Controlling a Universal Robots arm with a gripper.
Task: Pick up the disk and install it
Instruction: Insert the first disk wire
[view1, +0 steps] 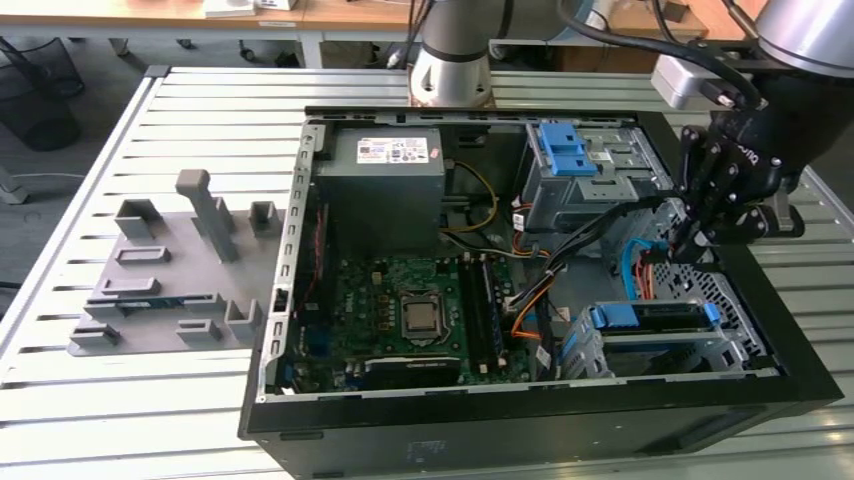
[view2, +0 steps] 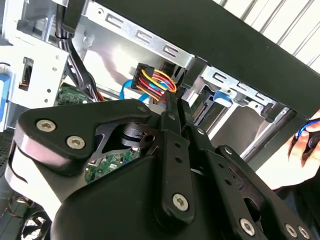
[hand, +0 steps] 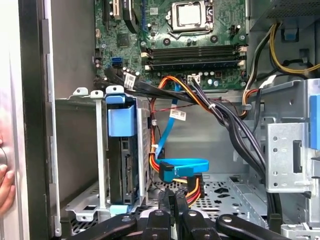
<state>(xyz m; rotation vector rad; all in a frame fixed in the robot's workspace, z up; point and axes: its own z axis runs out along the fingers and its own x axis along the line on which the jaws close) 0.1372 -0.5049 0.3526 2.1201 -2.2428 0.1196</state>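
The disk (view1: 657, 334) sits in the lower drive cage of the open computer case (view1: 534, 420), its blue bracket (view1: 647, 316) facing up. In the first wrist view the disk (hand: 125, 170) stands edge-on in the metal cage under its blue handle (hand: 121, 120). My gripper (view1: 687, 245) hangs inside the case just behind that cage. Its fingers (view2: 170, 117) lie close together, shut on the black connector (view2: 176, 80) of the red, yellow and orange wires (hand: 192, 187). A blue flat cable (hand: 182, 166) loops right beside the gripper (hand: 174, 194).
The grey power-supply box (view1: 387, 165), the motherboard (view1: 414, 310) and an upper cage with blue tabs (view1: 574, 150) fill the case. A thick black cable bundle (hand: 235, 130) runs past my gripper. A grey fixture (view1: 174, 270) lies outside the case. A person's hand (view2: 305, 145) is at the case wall.
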